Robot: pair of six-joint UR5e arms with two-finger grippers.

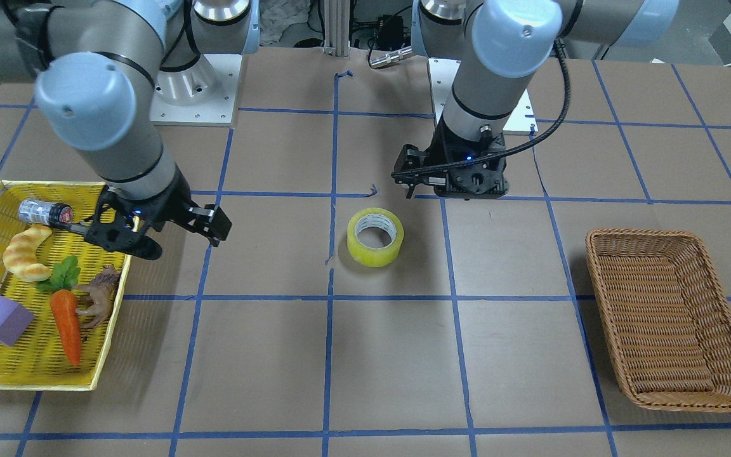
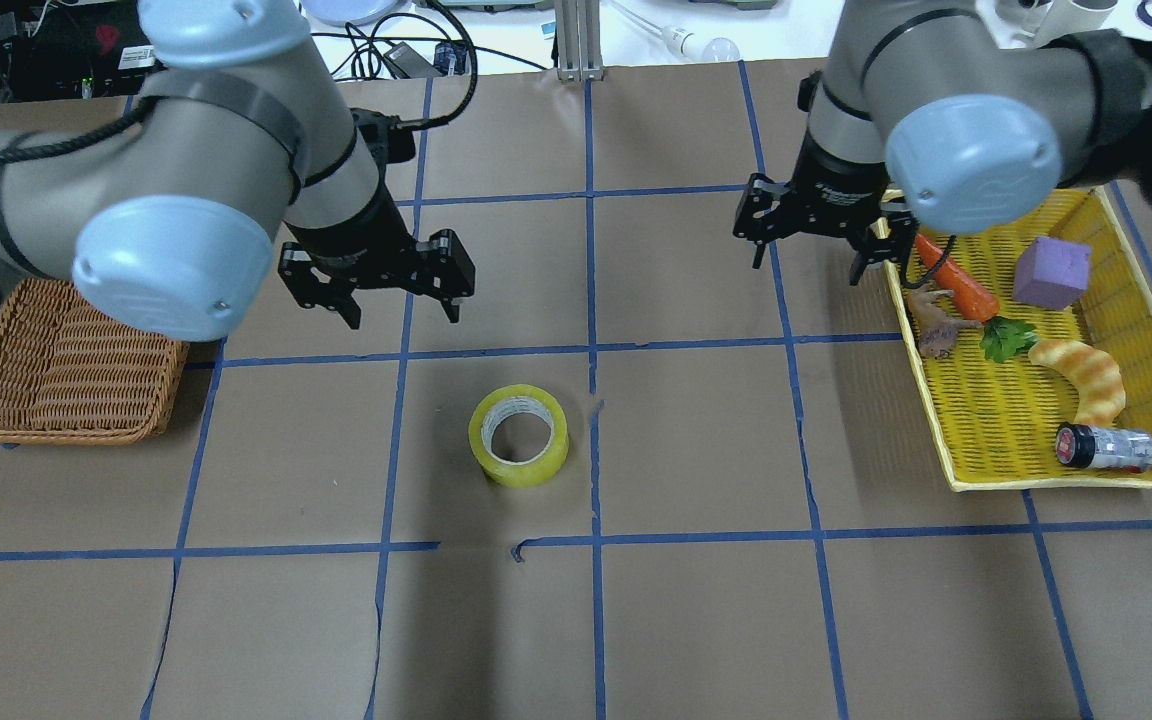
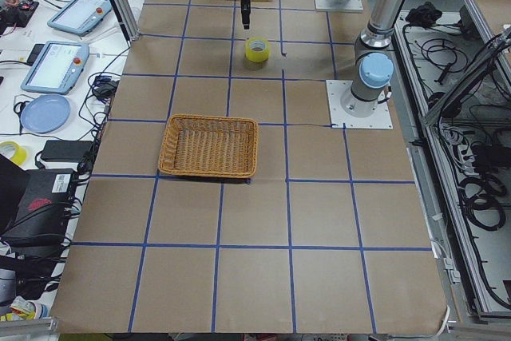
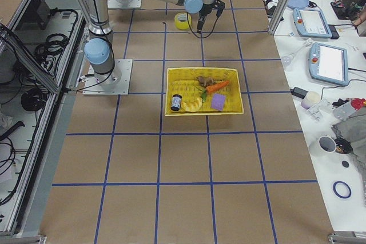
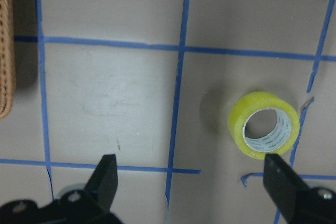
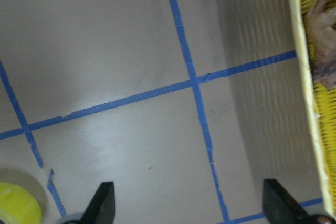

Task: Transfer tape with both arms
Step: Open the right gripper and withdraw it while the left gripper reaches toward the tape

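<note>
The yellow-green tape roll (image 2: 519, 435) lies flat on the brown table near the middle, white core facing up; it also shows in the front view (image 1: 375, 237) and the left wrist view (image 5: 263, 125). My left gripper (image 2: 401, 312) is open and empty, hanging above the table beyond and to the left of the tape. My right gripper (image 2: 806, 270) is open and empty, above the table next to the yellow tray's (image 2: 936, 420) far left corner. In the right wrist view only the tape's edge (image 6: 18, 205) shows at the bottom left.
A wicker basket (image 2: 66, 370) stands at the left. The yellow tray at the right holds a croissant toy (image 2: 1086, 375), a carrot (image 2: 956, 282), a purple block (image 2: 1051, 272), a small bottle (image 2: 1106, 447) and a dinosaur figure (image 2: 936, 328).
</note>
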